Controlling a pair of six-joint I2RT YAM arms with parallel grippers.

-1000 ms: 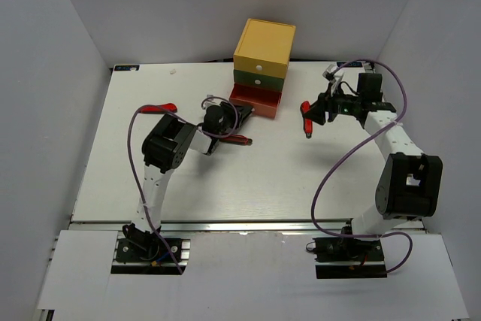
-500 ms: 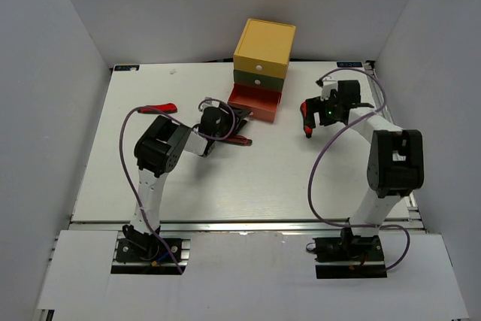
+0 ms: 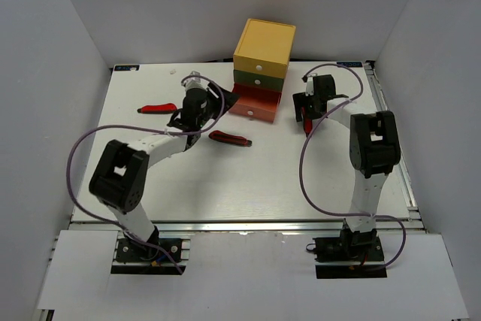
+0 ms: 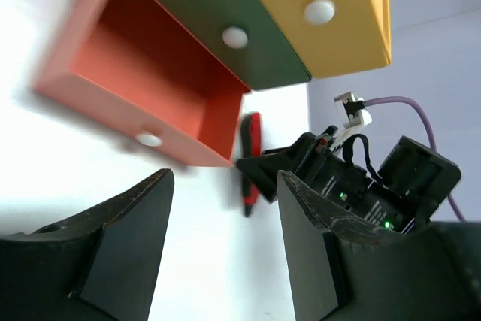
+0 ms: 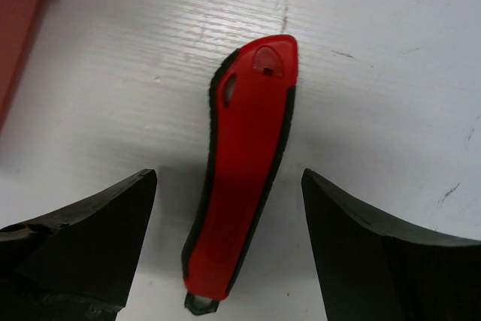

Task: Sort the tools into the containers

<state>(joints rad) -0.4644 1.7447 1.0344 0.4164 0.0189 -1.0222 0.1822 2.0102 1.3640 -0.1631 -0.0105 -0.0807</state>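
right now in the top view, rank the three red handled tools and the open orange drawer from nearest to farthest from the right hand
1. Nearest tool, between the right hand fingers.
2. Orange drawer, pulled open, just left.
3. Middle tool, centre of the view.
4. Left tool, far left.

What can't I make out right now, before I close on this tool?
- Yellow drawer and green drawer: both are shut, so their contents are hidden in every view.
- Orange drawer: in the left wrist view, its front wall hides the floor just behind it.
- Red tool: in the top view, the right gripper covers the upper part of it. In the right wrist view, its grey tip is too small to identify.
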